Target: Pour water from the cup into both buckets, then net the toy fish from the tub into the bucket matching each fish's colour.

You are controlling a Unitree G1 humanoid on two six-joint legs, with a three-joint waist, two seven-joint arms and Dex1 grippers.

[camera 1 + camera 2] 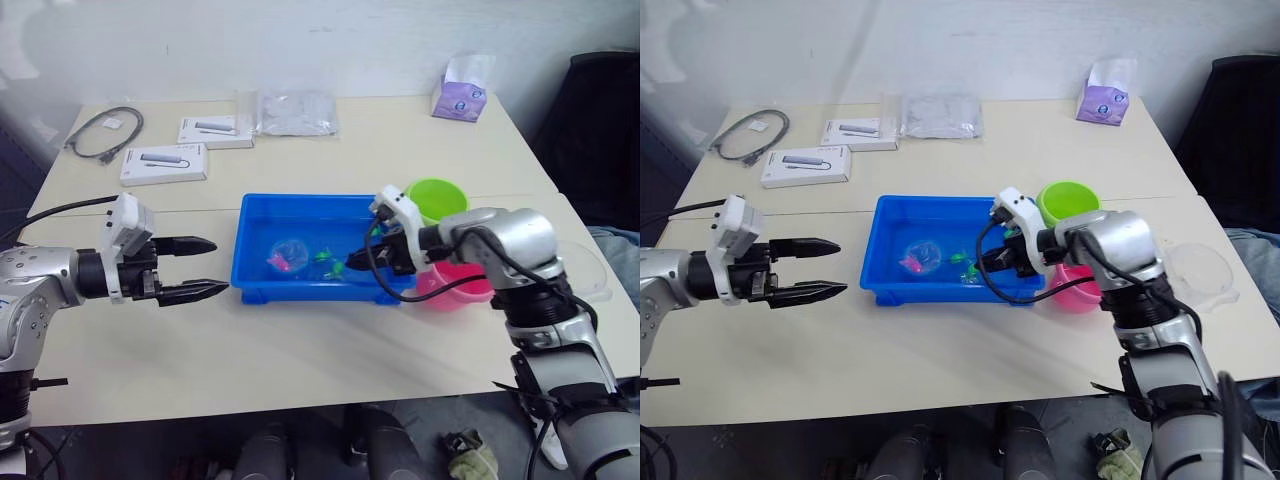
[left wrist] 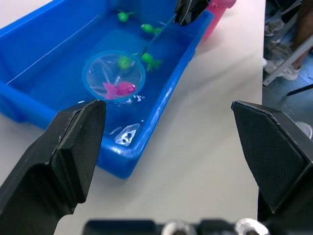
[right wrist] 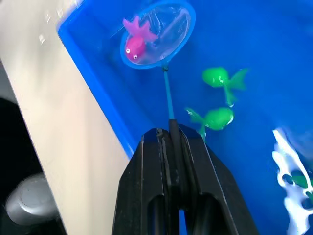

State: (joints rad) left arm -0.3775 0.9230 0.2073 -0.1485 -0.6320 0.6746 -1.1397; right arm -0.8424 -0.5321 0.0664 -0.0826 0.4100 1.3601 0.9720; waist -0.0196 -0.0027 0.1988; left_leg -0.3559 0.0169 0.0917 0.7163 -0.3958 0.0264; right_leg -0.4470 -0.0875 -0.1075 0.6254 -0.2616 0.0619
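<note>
The blue tub [image 1: 300, 202] lies mid-table with water in it. My right gripper [image 1: 362, 262] reaches over its right end, shut on the thin handle of the net [image 3: 157, 33]. The net's blue hoop sits low in the tub's middle with a pink toy fish [image 3: 136, 39] inside it. Two green fish [image 3: 222, 78] float beside the handle, and more lie further along. The lime green bucket [image 1: 437, 197] stands behind the right wrist, the pink bucket [image 1: 455, 285] under the forearm. The clear cup [image 1: 1200, 265] rests at the far right. My left gripper [image 1: 220, 266] hovers open, just left of the tub.
Two white boxes [image 1: 165, 163], a grey cable [image 1: 103, 133], a clear plastic bag [image 1: 295, 112] and a tissue pack [image 1: 460, 92] lie along the table's back. A dark chair [image 1: 600, 130] stands off the right side. Bare tabletop runs along the front edge.
</note>
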